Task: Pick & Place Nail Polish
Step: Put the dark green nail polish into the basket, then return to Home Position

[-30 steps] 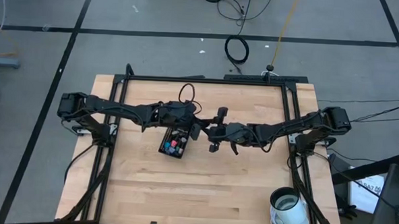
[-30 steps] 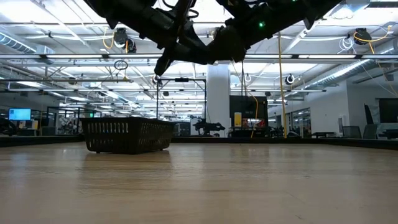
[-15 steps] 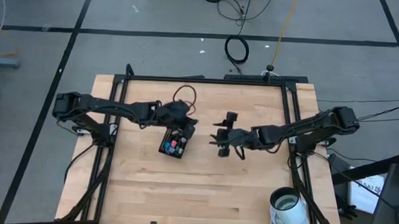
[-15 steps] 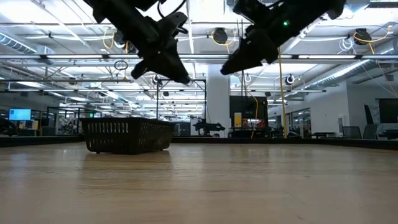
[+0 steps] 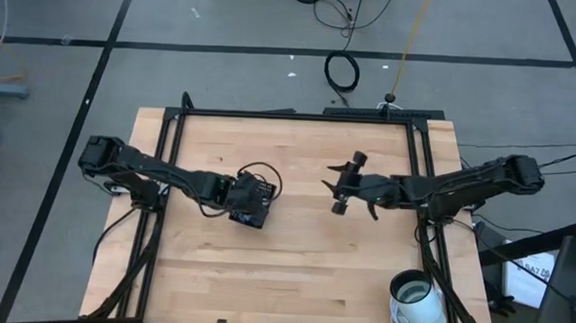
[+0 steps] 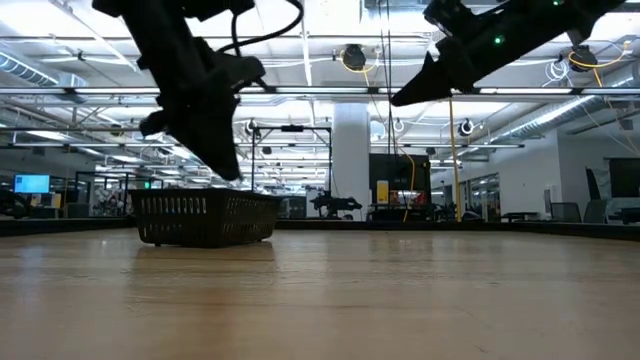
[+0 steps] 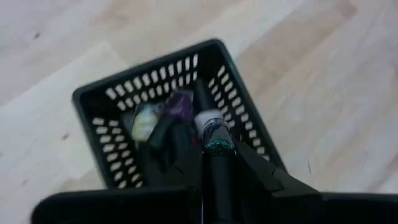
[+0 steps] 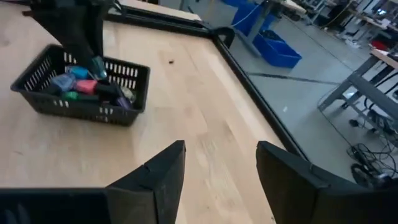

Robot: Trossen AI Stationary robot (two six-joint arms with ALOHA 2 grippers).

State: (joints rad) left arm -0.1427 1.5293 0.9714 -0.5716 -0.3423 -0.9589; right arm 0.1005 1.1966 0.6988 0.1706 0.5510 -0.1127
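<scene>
Left gripper [image 7: 217, 163] closed on a teal nail polish bottle [image 7: 216, 138] just above the black basket [image 7: 112, 99] of other bottles, right gripper [image 8: 221, 168] open, empty, well away; bottle likely light, slick glass, best pinched at cap.

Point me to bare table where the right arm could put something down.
Bare wood runs along the near edge of the table, and between the basket and the right gripper, which hangs open above it. It's crowded at the basket: the left gripper, shut on a teal bottle, hangs over it.
</scene>
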